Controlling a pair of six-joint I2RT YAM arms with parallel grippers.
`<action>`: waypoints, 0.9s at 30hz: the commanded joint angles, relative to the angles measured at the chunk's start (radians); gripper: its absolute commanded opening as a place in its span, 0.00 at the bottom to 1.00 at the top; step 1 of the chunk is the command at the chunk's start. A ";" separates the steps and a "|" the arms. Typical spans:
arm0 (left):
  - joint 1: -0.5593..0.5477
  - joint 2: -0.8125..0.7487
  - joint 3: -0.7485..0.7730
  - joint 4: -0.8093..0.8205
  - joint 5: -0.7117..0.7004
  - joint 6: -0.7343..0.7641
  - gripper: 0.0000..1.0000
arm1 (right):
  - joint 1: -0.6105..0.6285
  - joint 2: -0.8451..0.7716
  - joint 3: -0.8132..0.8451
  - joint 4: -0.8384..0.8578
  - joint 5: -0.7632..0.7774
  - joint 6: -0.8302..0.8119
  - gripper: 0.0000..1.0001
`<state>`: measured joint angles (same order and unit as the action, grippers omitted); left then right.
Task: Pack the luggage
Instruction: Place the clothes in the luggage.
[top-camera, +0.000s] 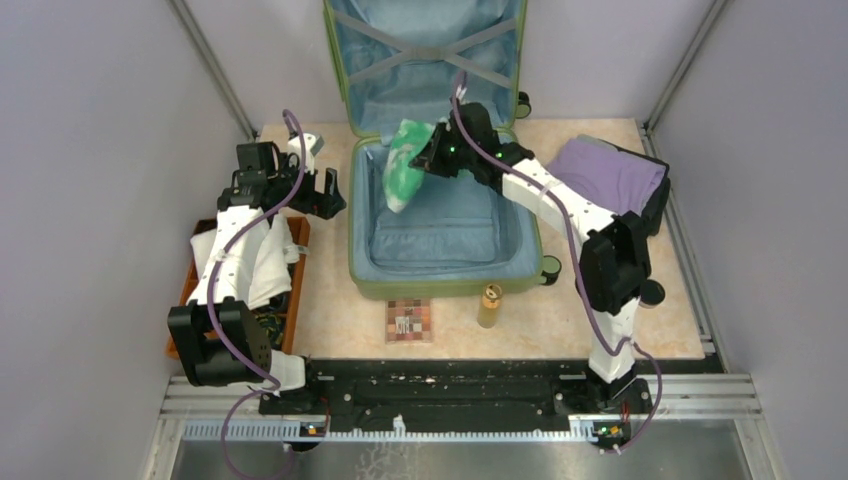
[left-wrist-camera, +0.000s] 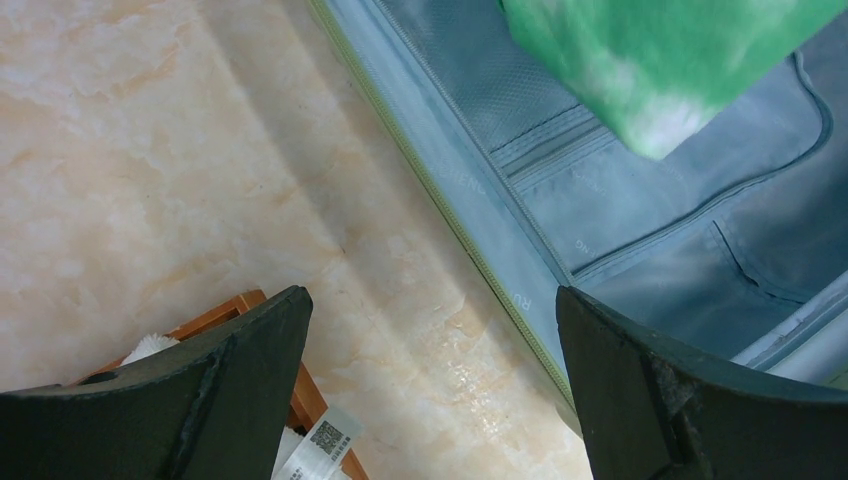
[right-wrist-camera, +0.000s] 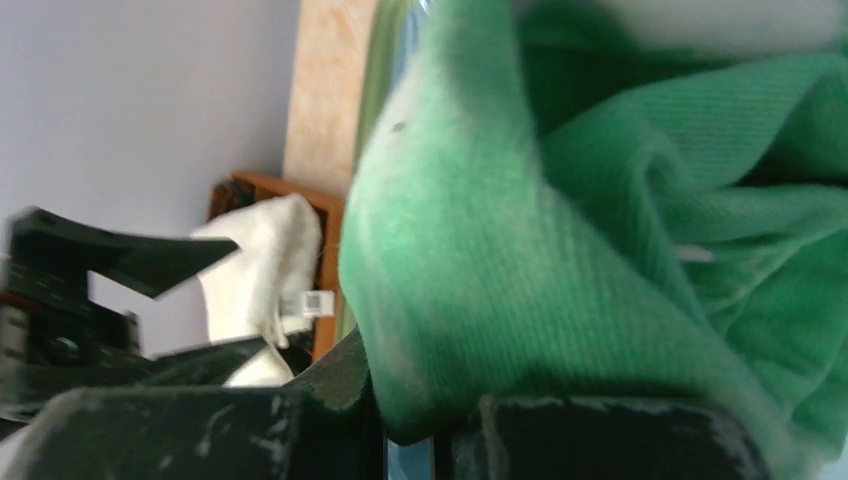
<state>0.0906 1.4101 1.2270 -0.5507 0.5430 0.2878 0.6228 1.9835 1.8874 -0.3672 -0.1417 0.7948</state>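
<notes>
Zero items are lying in the luggage (top-camera: 450, 250), open at twelve o'clock; my right claw (top-camera: 432, 158) is pinching a green garment (top-camera: 405, 170) above it. My left claw (top-camera: 325, 192) is gaping wide, empty. At three purple clothing (top-camera: 610, 172), at nine white cloths (top-camera: 262, 262) are awaiting packing.

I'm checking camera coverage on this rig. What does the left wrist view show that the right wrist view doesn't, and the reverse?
Left wrist only: the inside of the luggage, with its blue lining and pocket seams, seen beyond the right-hand finger of the open left gripper. Right wrist only: the right gripper shut on the green cloth, close up, plus the grey wall. Both: that green cloth, the marble-look table, and the wooden tray holding white cloth.
</notes>
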 joint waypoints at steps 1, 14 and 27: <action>-0.001 -0.001 0.020 0.018 -0.007 0.006 0.98 | 0.027 -0.130 -0.209 0.163 -0.003 0.026 0.00; -0.003 0.001 0.012 0.020 0.021 0.001 0.98 | 0.107 -0.241 -0.573 0.266 0.073 0.127 0.00; -0.003 0.000 0.005 0.011 0.062 0.012 0.98 | 0.115 -0.281 -0.566 0.056 0.138 0.137 0.35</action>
<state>0.0906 1.4120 1.2270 -0.5507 0.5652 0.2882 0.7246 1.7386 1.2438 -0.1997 -0.0200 0.9394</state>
